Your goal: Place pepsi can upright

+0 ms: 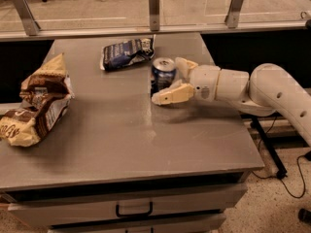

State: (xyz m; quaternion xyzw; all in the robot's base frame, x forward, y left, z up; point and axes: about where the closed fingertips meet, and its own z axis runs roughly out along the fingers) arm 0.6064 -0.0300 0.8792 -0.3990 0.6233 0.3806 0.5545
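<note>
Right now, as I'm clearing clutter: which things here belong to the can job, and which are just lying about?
In the job: pepsi can, upright; gripper, around the can.
Lying about: dark blue snack bag behind the can; brown snack bags at the table's left.

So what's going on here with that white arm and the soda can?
A robot arm reaches in from the right, and its gripper has its open fingers around a blue soda can. The can stands upright on the grey table, near a dark blue snack bag. Some brown snack bags lie at the table's left edge.
</note>
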